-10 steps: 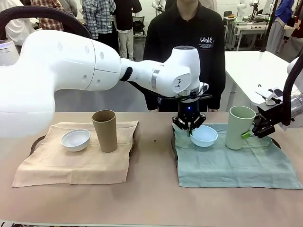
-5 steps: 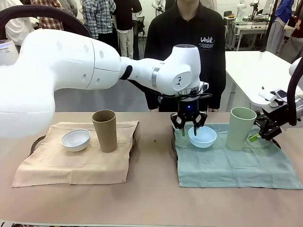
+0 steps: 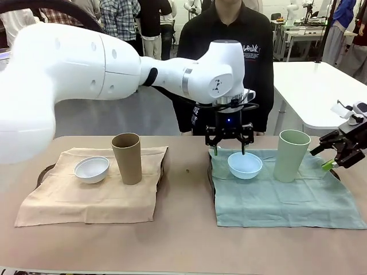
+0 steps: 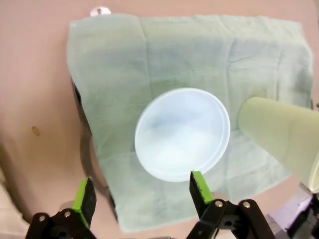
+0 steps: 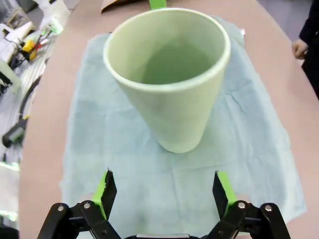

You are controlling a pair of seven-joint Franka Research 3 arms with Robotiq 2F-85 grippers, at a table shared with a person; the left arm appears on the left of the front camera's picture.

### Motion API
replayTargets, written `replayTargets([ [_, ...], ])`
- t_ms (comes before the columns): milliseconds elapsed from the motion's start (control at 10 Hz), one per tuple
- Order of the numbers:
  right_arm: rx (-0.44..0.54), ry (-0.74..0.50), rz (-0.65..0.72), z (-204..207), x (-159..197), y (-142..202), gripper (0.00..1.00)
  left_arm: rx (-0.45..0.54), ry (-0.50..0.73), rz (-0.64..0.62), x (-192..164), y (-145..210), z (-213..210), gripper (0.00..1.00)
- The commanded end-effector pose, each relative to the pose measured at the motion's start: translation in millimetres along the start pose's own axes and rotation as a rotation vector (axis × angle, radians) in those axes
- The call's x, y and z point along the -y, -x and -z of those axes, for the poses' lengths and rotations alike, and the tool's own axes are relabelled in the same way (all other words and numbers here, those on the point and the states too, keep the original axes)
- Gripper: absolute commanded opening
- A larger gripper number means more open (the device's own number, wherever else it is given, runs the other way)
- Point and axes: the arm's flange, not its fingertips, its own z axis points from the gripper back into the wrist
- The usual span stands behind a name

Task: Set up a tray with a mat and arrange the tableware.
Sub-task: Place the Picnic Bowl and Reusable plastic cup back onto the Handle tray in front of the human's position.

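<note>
While both settings look laid, the left one reads: tan mat point(image 3: 92, 192) over a dark tray point(image 3: 43, 172), white bowl point(image 3: 91, 169) beside the tan-brown cup point(image 3: 127, 158). Right setting: green mat point(image 3: 281, 197) over a dark tray, light blue bowl point(image 3: 245, 165) under the left pincer point(image 3: 229, 150), jaws spread and empty, then the pale green cup point(image 3: 291, 155), upright. Right pincer point(image 3: 337, 162) stands off the cup, wide open, holding nothing; little appears left beyond clearing the arms.

Pale green cup point(image 5: 172, 79) stood upright on blue-green mat point(image 5: 99, 164). Right hand point(image 5: 163, 191) hung spread before it, apart.
</note>
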Motion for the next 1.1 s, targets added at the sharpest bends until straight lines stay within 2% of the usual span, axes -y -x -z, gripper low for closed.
replayTargets([
  [0,-0.128,0.129,0.213,-17,-56,-54,1.00,0.049,-0.060,0.060,-21,27,-44,0.99],
  [200,-0.239,0.296,0.461,-44,-85,-97,1.00,0.090,-0.082,0.137,-43,45,-85,0.99],
  [300,-0.289,0.337,0.573,-63,-104,-118,1.00,0.092,-0.079,0.168,-57,49,-101,0.99],
  [400,-0.327,0.345,0.601,-73,-118,-129,1.00,0.098,-0.082,0.154,-76,55,-117,0.99],
  [500,-0.357,0.345,0.625,-86,-137,-146,1.00,0.121,-0.112,0.085,-95,58,-135,0.99],
  [600,-0.262,0.413,0.473,-78,-103,-116,1.00,0.097,-0.079,0.138,-48,43,-116,0.99],
  [1000,-0.262,0.413,0.473,-78,-103,-116,1.00,0.097,-0.079,0.138,-48,43,-116,0.99],
])
